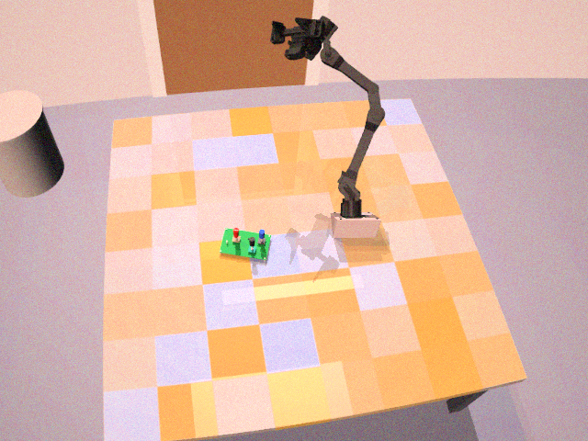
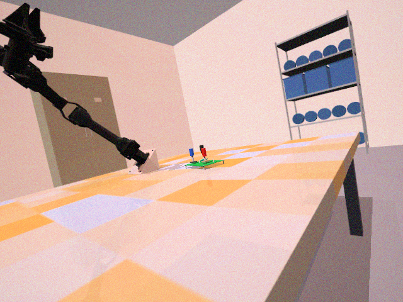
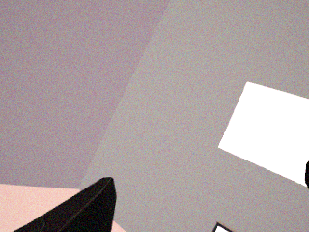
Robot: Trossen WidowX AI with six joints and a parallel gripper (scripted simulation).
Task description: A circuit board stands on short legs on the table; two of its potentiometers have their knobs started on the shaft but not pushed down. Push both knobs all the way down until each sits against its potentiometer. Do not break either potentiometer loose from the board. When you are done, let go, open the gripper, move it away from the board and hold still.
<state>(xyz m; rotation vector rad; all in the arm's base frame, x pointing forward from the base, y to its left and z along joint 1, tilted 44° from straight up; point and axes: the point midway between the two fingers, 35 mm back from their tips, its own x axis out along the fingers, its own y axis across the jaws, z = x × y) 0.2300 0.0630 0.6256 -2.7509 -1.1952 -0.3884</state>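
The green circuit board point(image 1: 230, 250) point(image 2: 195, 165) stands on the table on short legs. It carries a red knob point(image 1: 235, 232) point(image 2: 203, 151), a blue knob point(image 1: 261, 234) point(image 2: 191, 151) and a black knob point(image 1: 252, 242) point(image 2: 201, 147), all upright. In the exterior view, pale shaft shows below the blue knob and a little below the red one; the black knob is partly behind the red. Which knobs sit fully down is too small to tell. My gripper point(image 1: 281, 42) point(image 2: 31, 7) point(image 3: 210, 180) is open and empty, raised high and far from the board.
The arm's pale base block point(image 1: 356, 228) point(image 2: 153, 160) stands on the checkered table point(image 1: 185, 313) point(image 2: 208, 191), beside the board. A pale cylinder point(image 1: 28, 147) stands on the floor beyond the table. A shelf rack with blue items stands by the wall in the exterior view.
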